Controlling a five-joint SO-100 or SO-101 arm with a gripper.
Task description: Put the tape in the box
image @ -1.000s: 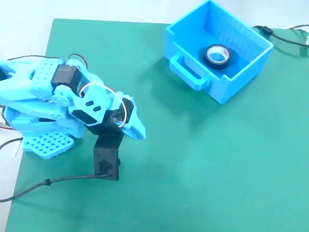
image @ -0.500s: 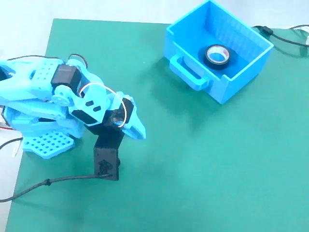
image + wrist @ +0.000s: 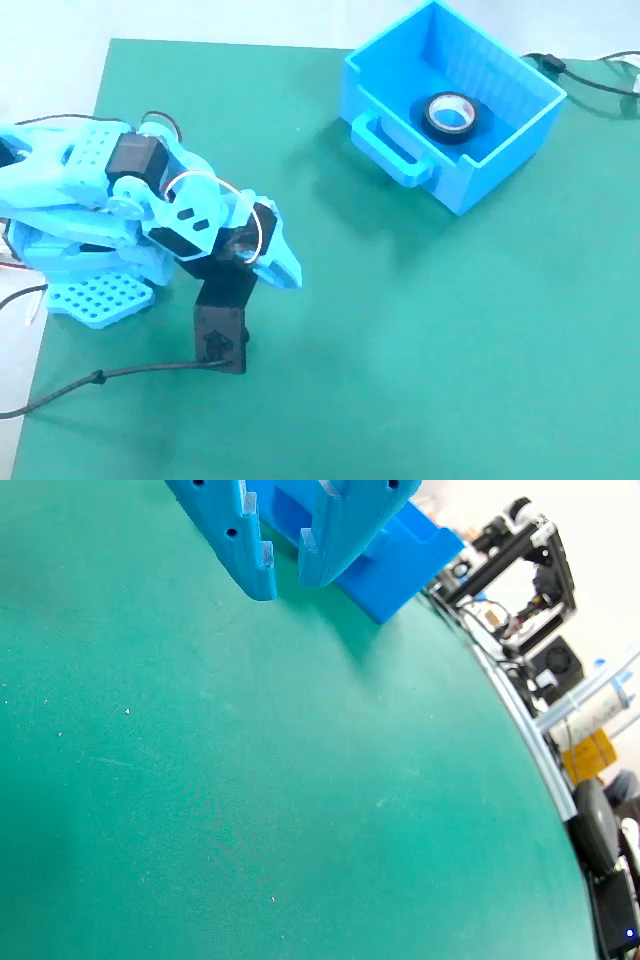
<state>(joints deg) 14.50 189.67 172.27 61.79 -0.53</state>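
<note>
Tape (image 3: 451, 113) lies flat inside the box (image 3: 500, 140), near the table's (image 3: 420, 350) far right corner. The gripper (image 3: 283, 580) is empty, slightly parted, by the left edge.

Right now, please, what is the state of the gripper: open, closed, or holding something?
Gripper: slightly open, holding nothing; the tape lies inside the box.

Box (image 3: 400, 565) half behind claw (image 3: 285, 580), claw top cut off.
</note>
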